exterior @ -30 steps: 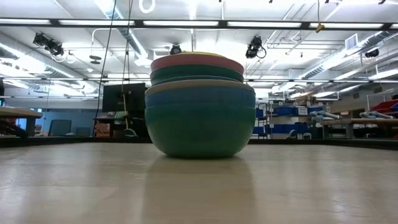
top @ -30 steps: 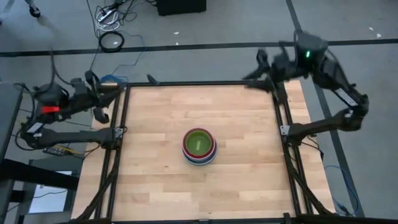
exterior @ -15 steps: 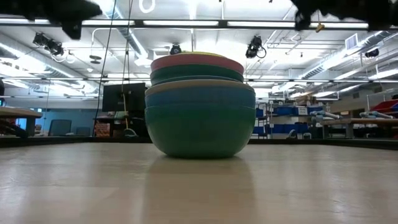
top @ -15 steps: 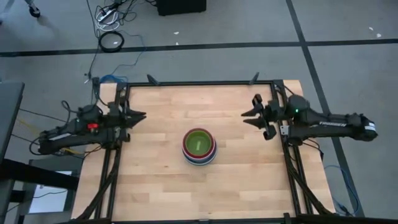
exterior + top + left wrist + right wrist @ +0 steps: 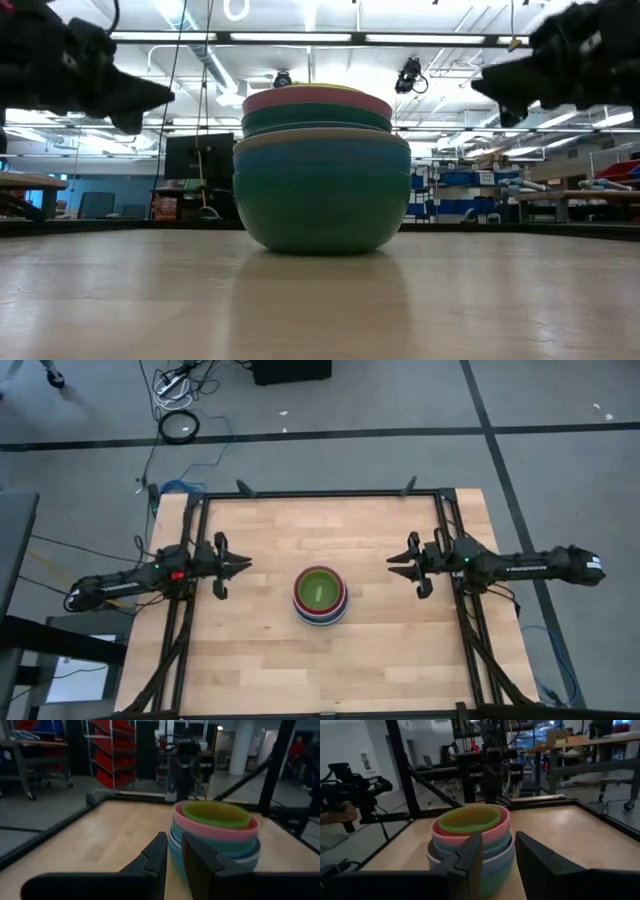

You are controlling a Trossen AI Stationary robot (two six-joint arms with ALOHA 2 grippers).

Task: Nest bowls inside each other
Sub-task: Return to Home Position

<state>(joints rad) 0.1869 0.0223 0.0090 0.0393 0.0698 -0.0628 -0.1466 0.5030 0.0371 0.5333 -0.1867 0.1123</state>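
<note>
**Wooden counter carries one nest of bowls, arms at both sides**

Wooden and pale, the counter (image 5: pixel 270 650) holds all the bowls (image 5: pixel 320 596) as a single nest, a little toward the near edge from its middle. The lime green bowl (image 5: pixel 319 587) sits innermost, and a pink rim goes around it. In the low view, teal, pale and blue rims follow downward to a big teal bowl that rests on the wood. The left claw (image 5: pixel 243 564) hangs above the counter's left part, well apart from the nest and pointing toward it; its fingers (image 5: pixel 156 854) stand slightly parted and grip nothing. The right claw (image 5: pixel 393 565) mirrors it above the right part, with fingers (image 5: pixel 470 854) spread somewhat wider, also empty.
</note>
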